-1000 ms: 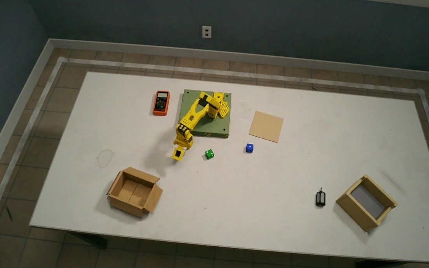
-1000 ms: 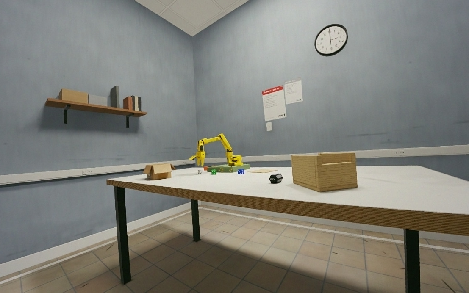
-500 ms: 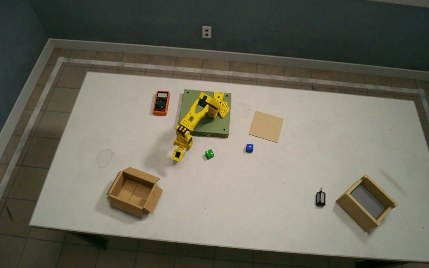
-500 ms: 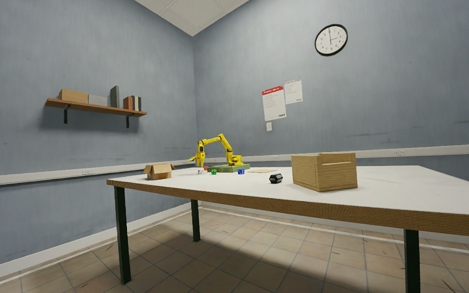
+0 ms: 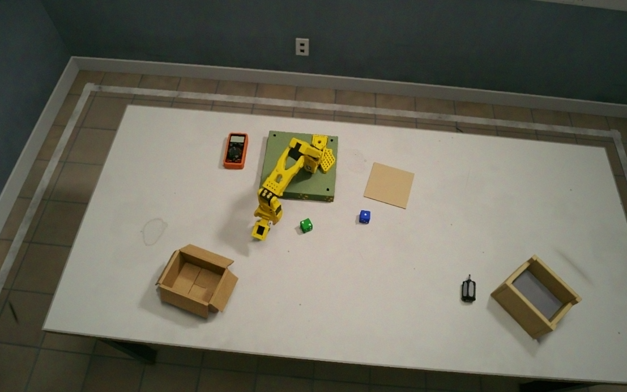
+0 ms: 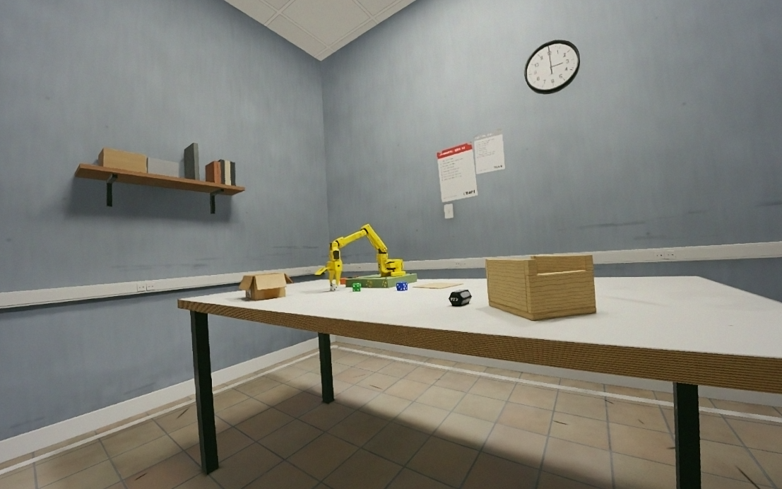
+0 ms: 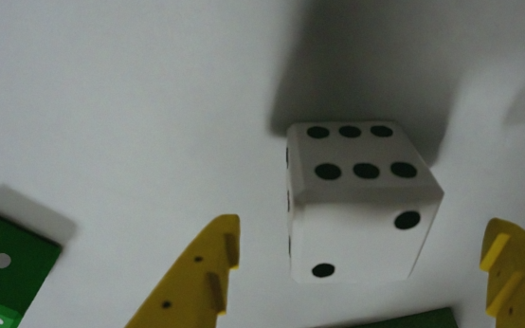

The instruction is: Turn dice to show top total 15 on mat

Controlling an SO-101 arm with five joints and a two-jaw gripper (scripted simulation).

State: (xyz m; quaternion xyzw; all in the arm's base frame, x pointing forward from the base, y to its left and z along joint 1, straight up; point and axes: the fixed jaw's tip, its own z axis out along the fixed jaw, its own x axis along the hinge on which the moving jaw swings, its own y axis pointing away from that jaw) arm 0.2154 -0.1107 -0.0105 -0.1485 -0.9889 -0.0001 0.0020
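Observation:
My gripper (image 6: 334, 283) (image 7: 361, 239) is open, pointing down with its fingertips on either side of the white die (image 7: 355, 244) (image 6: 333, 288). Space shows between each finger and the die in the wrist view. The die sits flat on the table, two on top and a six on one side; the arm mostly hides it in the top view. The green die (image 5: 306, 225) (image 6: 356, 287) (image 7: 14, 265) sits flat nearby, apparently two on top. The blue die (image 5: 365, 217) (image 6: 402, 286) sits flat with one on top. The tan mat (image 5: 389, 185) (image 6: 438, 285) carries no die.
The arm stands on a green base board (image 5: 301, 187). An orange multimeter (image 5: 235, 150) lies left of it. An open cardboard box (image 5: 196, 280) is at front left. A small black device (image 5: 468, 290) and a wooden box (image 5: 520, 307) (image 6: 539, 292) are at right.

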